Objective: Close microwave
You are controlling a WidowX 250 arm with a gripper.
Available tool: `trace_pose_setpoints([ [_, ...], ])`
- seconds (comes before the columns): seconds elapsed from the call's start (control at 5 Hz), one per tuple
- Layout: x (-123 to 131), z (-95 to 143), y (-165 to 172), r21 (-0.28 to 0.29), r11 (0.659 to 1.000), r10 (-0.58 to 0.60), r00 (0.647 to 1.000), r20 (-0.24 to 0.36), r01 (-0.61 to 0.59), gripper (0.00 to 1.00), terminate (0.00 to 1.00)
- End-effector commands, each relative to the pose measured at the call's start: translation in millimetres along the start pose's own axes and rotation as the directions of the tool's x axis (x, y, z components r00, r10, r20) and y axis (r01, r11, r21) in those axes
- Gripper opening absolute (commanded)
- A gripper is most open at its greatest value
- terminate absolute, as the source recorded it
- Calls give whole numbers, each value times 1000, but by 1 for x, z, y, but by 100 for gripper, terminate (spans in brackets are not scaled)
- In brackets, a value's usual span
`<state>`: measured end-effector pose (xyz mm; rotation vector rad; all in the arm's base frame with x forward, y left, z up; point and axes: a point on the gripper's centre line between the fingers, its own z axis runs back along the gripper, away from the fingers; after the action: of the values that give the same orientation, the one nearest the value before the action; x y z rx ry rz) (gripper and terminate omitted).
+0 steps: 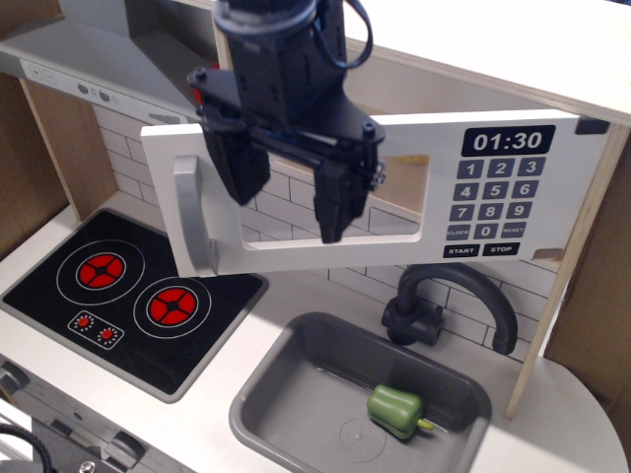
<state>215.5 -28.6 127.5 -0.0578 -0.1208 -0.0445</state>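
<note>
The microwave door [394, 251] is white, with a rectangular window, a grey vertical bar handle [191, 217], a black clock display reading 01:30 [509, 141] and a grey keypad [488, 204]. The door stands swung open, hinged at the right, with its handle end out toward the camera. My black gripper [288, 210] is open and empty, in front of the door at the window's left half. Its two fingers [335, 202] point downward. I cannot tell whether they touch the door. The microwave's inside is partly hidden.
A grey extractor hood [89, 74] hangs at upper left. Below it is a black hob with two red rings [133, 296]. A grey sink [266, 394] holds a green pepper [396, 410], with a dark tap [454, 301] behind. A wooden side panel [592, 296] stands at right.
</note>
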Motion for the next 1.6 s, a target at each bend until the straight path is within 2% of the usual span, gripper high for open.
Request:
trace_pose_setpoints([
  [0.0, 10, -50, -3, -35, 998, 61, 998, 33, -60, 100, 0],
  [0.2, 15, -72, 12, -63, 992, 115, 993, 32, -113, 100, 0],
  [0.4, 19, -81, 28, -46, 991, 127, 990, 54, -124, 100, 0],
  [0.8, 54, -76, 65, -51, 980, 199, 969, 144, -194, 100, 0],
  [1.0, 70, -82, 73, -61, 983, 179, 965, 192, -170, 100, 0],
  [1.2, 82, -88, 74, -47, 994, 112, 956, 271, -104, 100, 0],
  [1.4, 89, -87, 73, -59, 995, 96, 951, 294, -82, 100, 0],
])
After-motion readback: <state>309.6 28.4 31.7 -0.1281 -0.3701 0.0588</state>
